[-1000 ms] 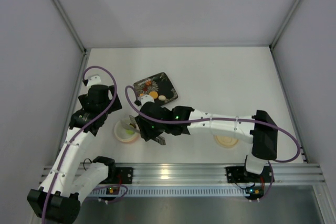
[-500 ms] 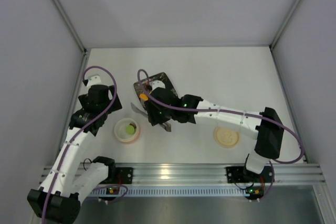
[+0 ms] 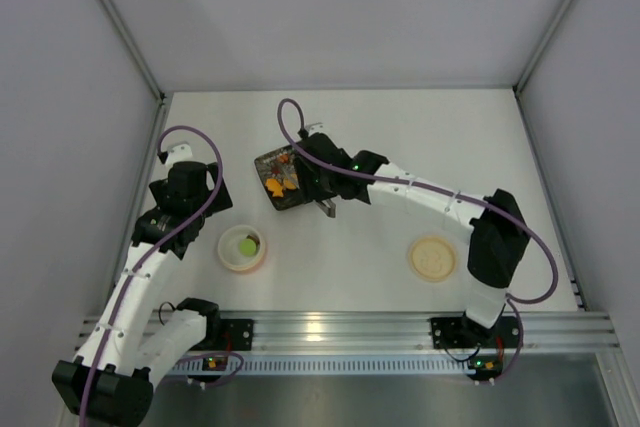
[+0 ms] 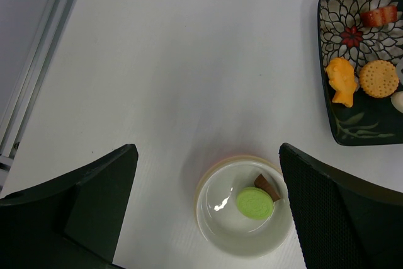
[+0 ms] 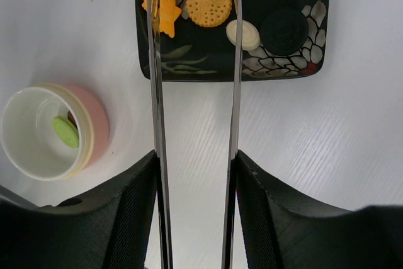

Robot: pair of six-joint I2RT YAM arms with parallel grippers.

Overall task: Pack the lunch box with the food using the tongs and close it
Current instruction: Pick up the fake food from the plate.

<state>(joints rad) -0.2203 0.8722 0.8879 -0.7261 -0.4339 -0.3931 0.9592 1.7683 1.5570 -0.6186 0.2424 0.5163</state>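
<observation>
The right gripper (image 5: 195, 218) clamps the tongs (image 5: 155, 124); their arms stand apart and point straight ahead over the plate (image 5: 189, 70). The round cracker (image 5: 208, 2) lies between them near the tips. The lunch box (image 5: 94, 127) sits to their left.

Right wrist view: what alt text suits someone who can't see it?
The right gripper holds the tongs, their arms reaching over a dark floral plate of snacks. The lunch box sits lower left, a green piece inside.
</observation>
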